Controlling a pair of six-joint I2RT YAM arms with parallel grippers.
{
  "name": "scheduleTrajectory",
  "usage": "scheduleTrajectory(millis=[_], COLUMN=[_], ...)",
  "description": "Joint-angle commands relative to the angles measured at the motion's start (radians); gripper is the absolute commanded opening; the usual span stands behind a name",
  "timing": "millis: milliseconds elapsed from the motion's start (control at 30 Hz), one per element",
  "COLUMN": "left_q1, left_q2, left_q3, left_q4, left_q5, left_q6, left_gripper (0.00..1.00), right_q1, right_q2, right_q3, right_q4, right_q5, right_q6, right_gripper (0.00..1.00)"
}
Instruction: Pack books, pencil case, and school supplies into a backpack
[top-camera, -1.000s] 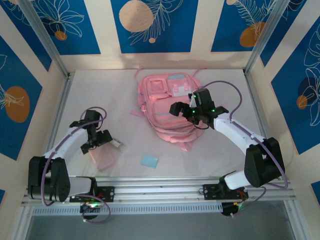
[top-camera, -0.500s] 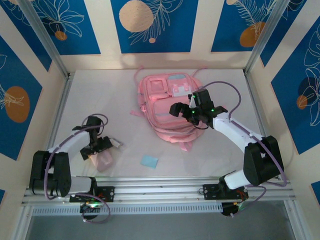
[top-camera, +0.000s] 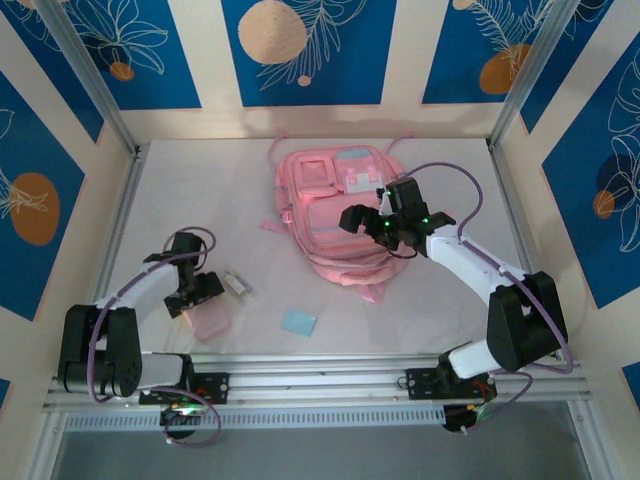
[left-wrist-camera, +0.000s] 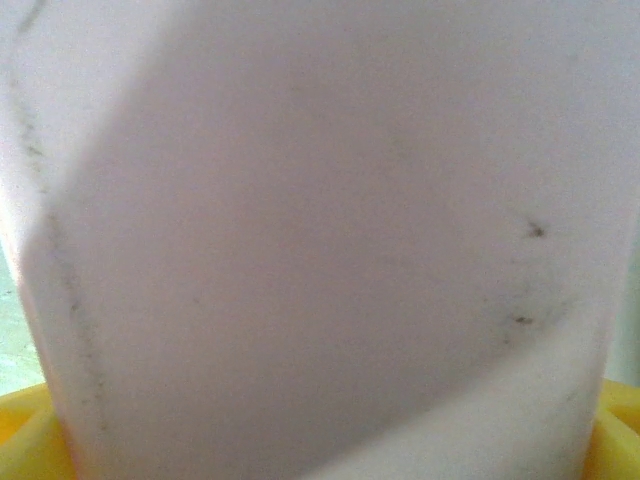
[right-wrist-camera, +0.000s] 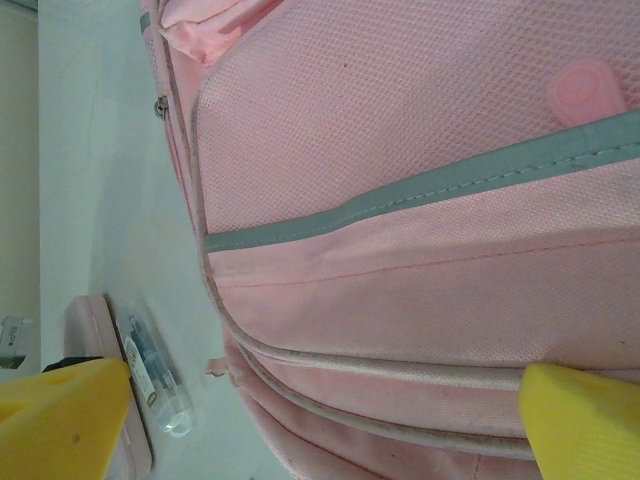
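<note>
L gripper (top-camera: 189, 297) sits on pencil case (top-camera: 211, 321) at table (top-camera: 200, 200) 8 o'clock. Fingers straddle it, can't tell if clamped. R gripper (top-camera: 365, 223) jaws wide, nothing held, over backpack (top-camera: 330, 195) at 12. Pad (top-camera: 298, 322) at 6. Bag (top-camera: 237, 284) at case's 1.

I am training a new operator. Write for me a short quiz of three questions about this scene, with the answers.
1. True or false: the light-blue pad lies inside the backpack.
2. Which thing is under the left gripper? A. the pencil case B. the backpack C. the clear bag
3. How do the jaws of the right gripper stand, and over what?

Key
1. False: it lies on the table, apart from the backpack.
2. A
3. Open, over the backpack.
</note>
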Motion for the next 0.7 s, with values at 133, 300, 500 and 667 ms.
scheduleTrajectory(millis=[133,300,500,667], left_q1=[0.005,-0.046,-0.194,-0.306], left_q2=[-0.039,-0.033,0.025,0.070], left_q3=[0.164,0.266,0.342,0.353], left_q4=[0.017,0.106,0.265,0.412], left_q5=[0.117,0.201,0.223,0.228], left_q6=[-0.006,-0.103,-0.253,-0.385], left_gripper=[0.76,0.73,0.73,0.73], right_q1=[-0.003,0.020,0.105,0.199], right_q2=[-0.008,-0.007,0.018,0.054], right_q3=[-0.026,-0.029,-0.031,-0.030], right_q4=[0.062,0.139,0.278,0.391], right_q5=[-0.105,-0.200,-0.288,-0.293], right_q6=[-0.038,-0.045,-0.034,-0.038], right_gripper=[0.99,1.00,0.97,0.96])
